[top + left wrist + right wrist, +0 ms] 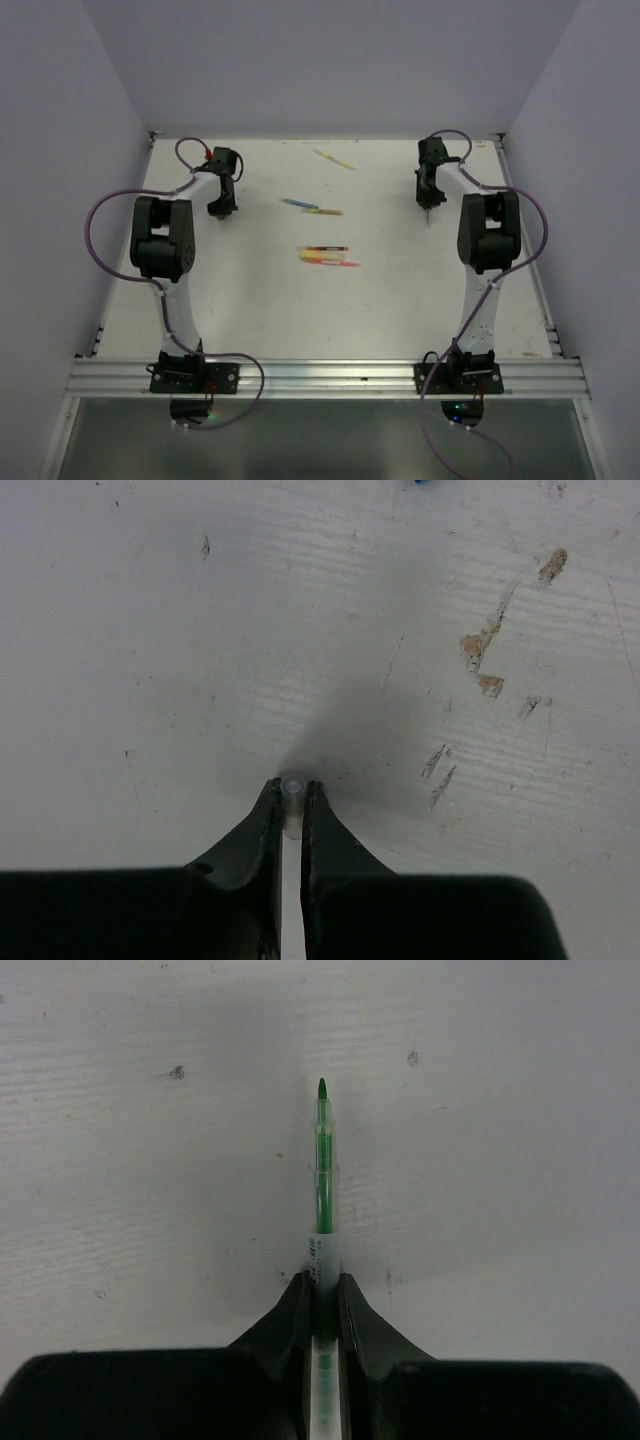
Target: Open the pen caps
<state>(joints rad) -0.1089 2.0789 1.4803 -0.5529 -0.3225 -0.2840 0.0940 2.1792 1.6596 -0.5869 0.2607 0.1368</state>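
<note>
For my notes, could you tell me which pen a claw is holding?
The green pen, gripped in the right claw; the other pens lie on the table.

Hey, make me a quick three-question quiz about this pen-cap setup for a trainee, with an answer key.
1. True or false: the pen in the right gripper has a cap over its tip.
2. What does the left gripper pinch? A) a red pen B) a small pale cap C) nothing
3. Fill in: in the top view, the loose pens on the table lie ____ the two grippers.
Key: 1 false, its green tip is bare; 2 B; 3 between.
</note>
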